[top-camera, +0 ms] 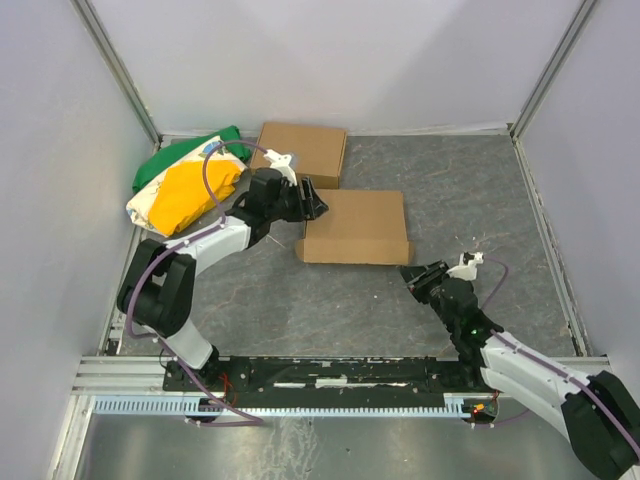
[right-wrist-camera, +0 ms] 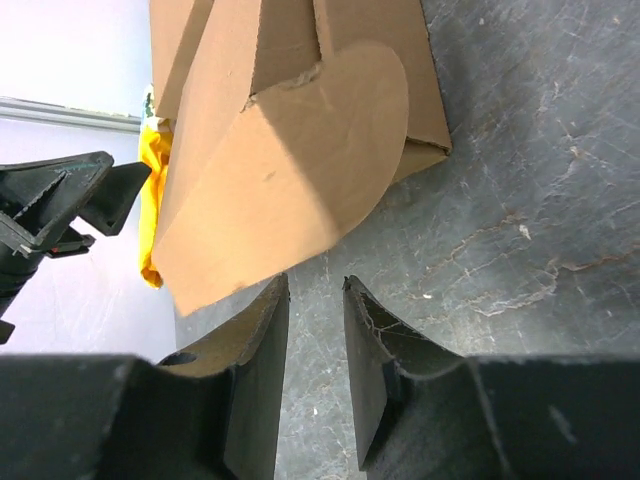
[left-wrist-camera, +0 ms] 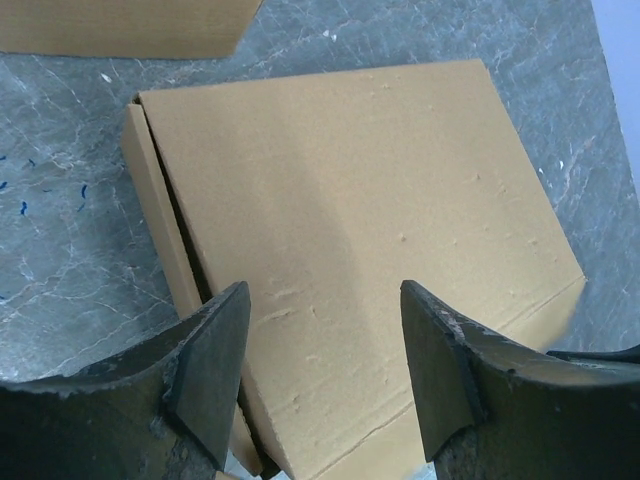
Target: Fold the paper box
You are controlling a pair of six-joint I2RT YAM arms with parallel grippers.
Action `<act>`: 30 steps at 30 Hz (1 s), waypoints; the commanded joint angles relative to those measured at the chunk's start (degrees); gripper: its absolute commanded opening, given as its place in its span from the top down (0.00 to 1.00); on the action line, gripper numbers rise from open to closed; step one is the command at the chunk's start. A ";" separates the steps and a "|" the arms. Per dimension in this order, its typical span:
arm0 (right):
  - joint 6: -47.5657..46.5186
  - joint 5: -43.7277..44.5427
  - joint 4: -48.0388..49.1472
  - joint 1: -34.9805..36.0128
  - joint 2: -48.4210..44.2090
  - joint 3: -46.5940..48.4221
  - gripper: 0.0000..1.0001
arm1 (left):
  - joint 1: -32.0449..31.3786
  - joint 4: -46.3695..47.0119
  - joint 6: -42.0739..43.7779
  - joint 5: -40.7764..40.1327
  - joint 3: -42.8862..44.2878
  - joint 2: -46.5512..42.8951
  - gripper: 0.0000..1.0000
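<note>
The paper box [top-camera: 355,228] lies flat but not fully closed in the middle of the table, a shallow brown cardboard mailer. My left gripper [top-camera: 318,203] is open and empty at its far left corner. In the left wrist view the fingers [left-wrist-camera: 215,350] straddle the lid [left-wrist-camera: 360,200], and a gap shows along the box's left side wall. My right gripper [top-camera: 415,275] sits just off the box's near right corner, jaws narrowly apart with nothing between them [right-wrist-camera: 315,285]. A rounded tab of the box [right-wrist-camera: 290,190] sticks out just above those fingertips.
A second ready-made brown box [top-camera: 300,152] lies at the back, close behind the left gripper. A green, yellow and white bag [top-camera: 185,185] lies at the back left. White walls enclose the table on three sides.
</note>
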 commanded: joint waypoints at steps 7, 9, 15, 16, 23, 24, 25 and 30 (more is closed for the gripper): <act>-3.14 -1.52 -9.79 -0.03 -3.92 4.24 0.63 | -1.51 -2.59 1.05 -0.73 2.17 0.27 0.32; -5.06 -3.16 -12.26 -0.01 -3.24 6.73 0.63 | -1.48 -3.55 1.72 -1.90 2.31 -0.48 0.32; -8.06 -6.23 -14.64 -0.10 -1.15 11.99 0.57 | -1.49 -4.51 2.97 -4.00 2.11 -2.68 0.30; -8.10 -6.21 -14.64 -0.10 -0.86 12.21 0.55 | -1.51 -4.63 3.05 -4.00 2.08 -2.92 0.30; -3.20 -1.91 -21.82 -0.48 -1.48 14.55 0.11 | -1.46 -7.80 3.60 -6.76 2.42 -6.38 0.30; -4.41 -0.46 -23.58 -0.56 -2.20 15.52 0.02 | -1.54 -8.54 3.81 -7.79 2.12 -7.46 0.29; -6.25 1.44 -26.71 -0.55 -2.81 17.33 0.01 | -1.51 -9.55 4.04 -9.18 1.82 -8.48 0.29; -28.26 10.41 -40.28 -0.80 0.94 29.71 0.01 | -1.39 -10.50 5.41 -14.77 -2.56 -13.72 0.23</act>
